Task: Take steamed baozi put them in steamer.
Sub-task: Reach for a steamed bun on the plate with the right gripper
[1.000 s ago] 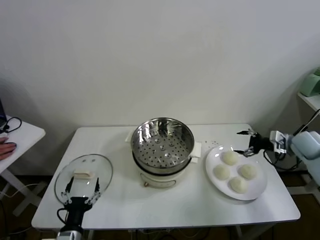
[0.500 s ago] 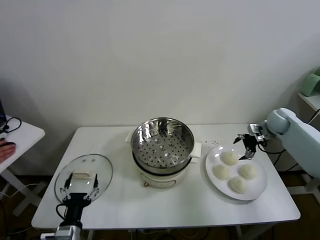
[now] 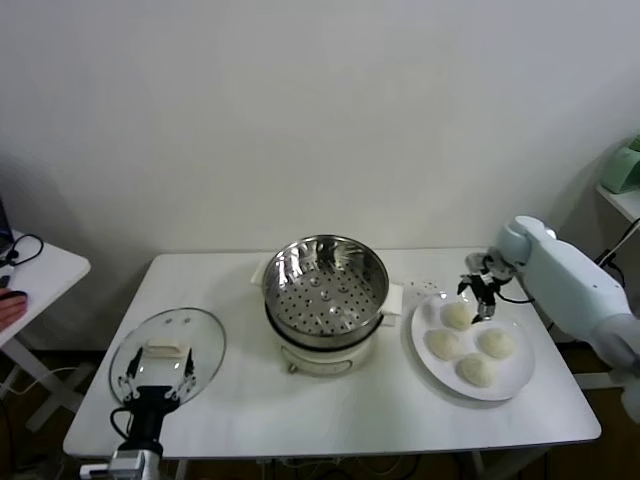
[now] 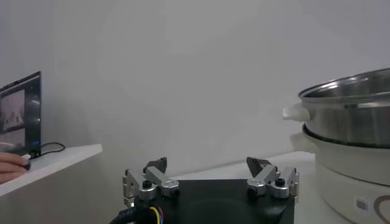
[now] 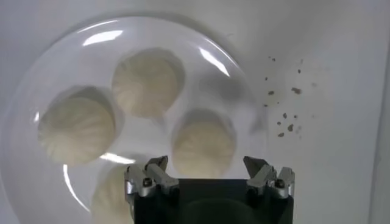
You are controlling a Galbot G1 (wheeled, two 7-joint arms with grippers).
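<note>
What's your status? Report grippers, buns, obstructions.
Right gripper open, above the rear bun on the plate. Left gripper open, parked by the glass lid. Four baozi on plate, steamer empty. Nothing in the way.

Right arm (image 3: 572, 285) pale blue-white shell; tool (image 5: 208, 176) black, silver finger joints.
</note>
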